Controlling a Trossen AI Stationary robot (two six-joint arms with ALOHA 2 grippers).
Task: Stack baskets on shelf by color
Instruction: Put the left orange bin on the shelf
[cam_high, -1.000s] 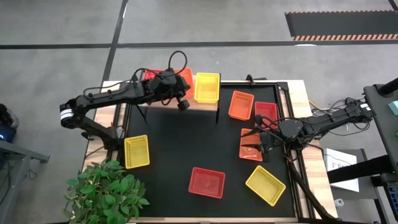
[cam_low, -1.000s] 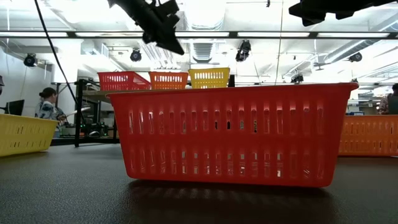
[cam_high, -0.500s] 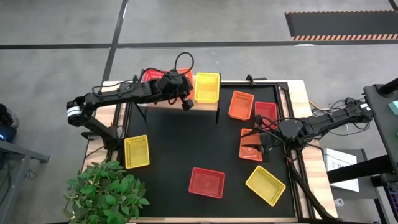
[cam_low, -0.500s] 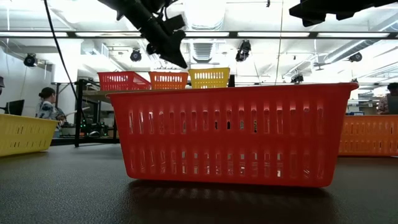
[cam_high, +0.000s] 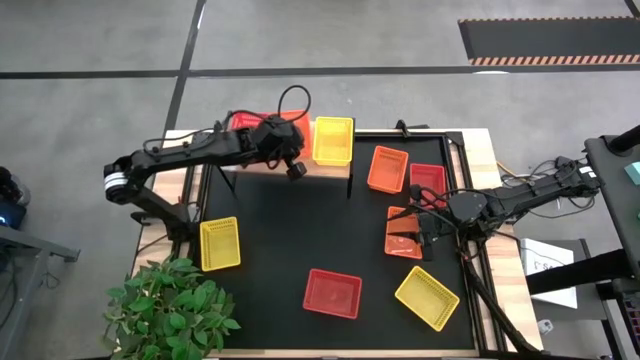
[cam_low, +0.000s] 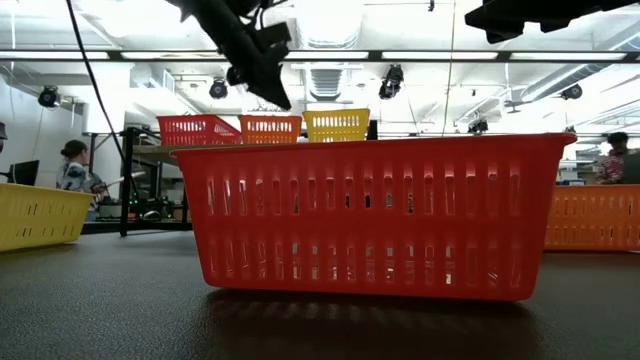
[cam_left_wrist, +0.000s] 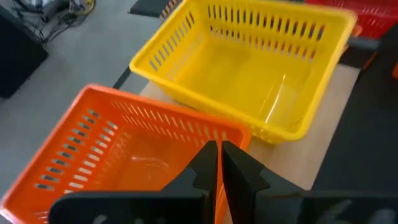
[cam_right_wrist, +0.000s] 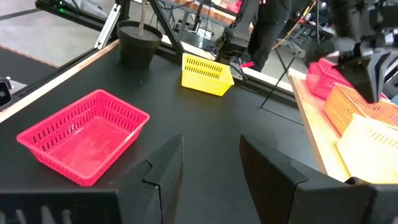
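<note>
From above, the left pincer (cam_high: 294, 168) hangs clenched and empty at the shelf (cam_high: 330, 170) edge, beside the orange basket (cam_high: 296, 128) and yellow basket (cam_high: 333, 140) sitting there. The right pincer (cam_high: 412, 238) waits released over the black mat (cam_high: 300, 230). At table level, a red basket (cam_low: 370, 215) fills the foreground, with three baskets lined up on the shelf behind it. On the left wrist camera, closed fingers (cam_left_wrist: 211, 169) hover over the orange basket, the yellow one touching it. The right wrist camera shows spread fingers (cam_right_wrist: 158, 171) above bare mat.

Robotics lab: ceiling strip lights (cam_low: 330, 55), concrete floor (cam_high: 100, 40).
</note>
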